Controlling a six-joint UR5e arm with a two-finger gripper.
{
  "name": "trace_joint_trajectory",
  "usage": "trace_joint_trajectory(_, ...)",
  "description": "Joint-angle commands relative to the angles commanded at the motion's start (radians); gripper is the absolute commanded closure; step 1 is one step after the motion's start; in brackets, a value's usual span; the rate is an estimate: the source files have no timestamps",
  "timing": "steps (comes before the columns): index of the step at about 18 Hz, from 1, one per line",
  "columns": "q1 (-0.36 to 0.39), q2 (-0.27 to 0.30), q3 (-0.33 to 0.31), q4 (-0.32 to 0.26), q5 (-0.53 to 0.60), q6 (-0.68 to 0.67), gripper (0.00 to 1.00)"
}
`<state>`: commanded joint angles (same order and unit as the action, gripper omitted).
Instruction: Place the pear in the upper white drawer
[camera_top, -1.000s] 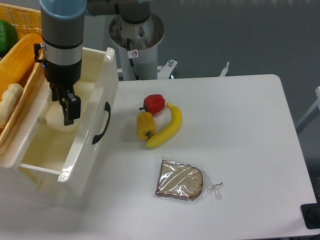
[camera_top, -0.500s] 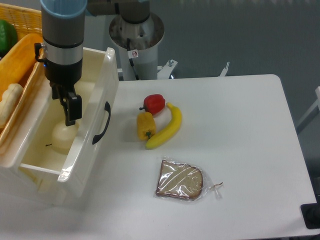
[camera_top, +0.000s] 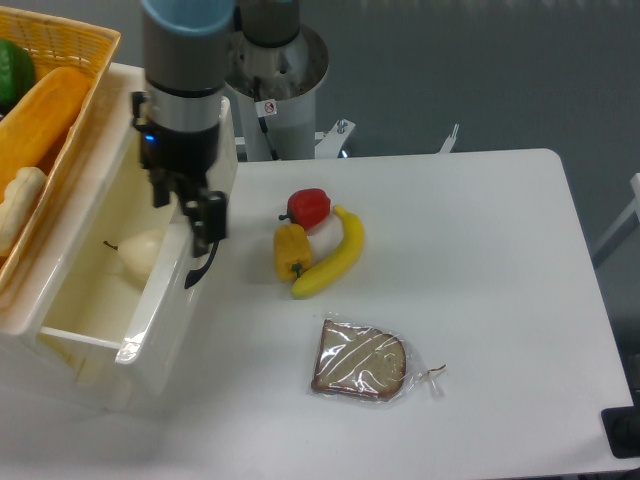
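On the fixed camera, I see the pear (camera_top: 138, 250) lying on its side inside the upper white drawer (camera_top: 150, 310), stem pointing left. It looks light, smooth and probably slippery, easily bruised; if I had to re-grip, I'd pinch across the fat belly. My gripper (camera_top: 196, 215) hangs over the drawer's front panel, empty, fingers apart. Against a second ago, the arm has shifted right off the drawer interior, and the pear has rolled further back.
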<state>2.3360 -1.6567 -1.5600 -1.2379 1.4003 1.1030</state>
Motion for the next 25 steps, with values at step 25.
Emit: trace_joint_trajectory(25, 0.410, -0.370, 0.060, 0.126, 0.157, 0.258, 0.00)
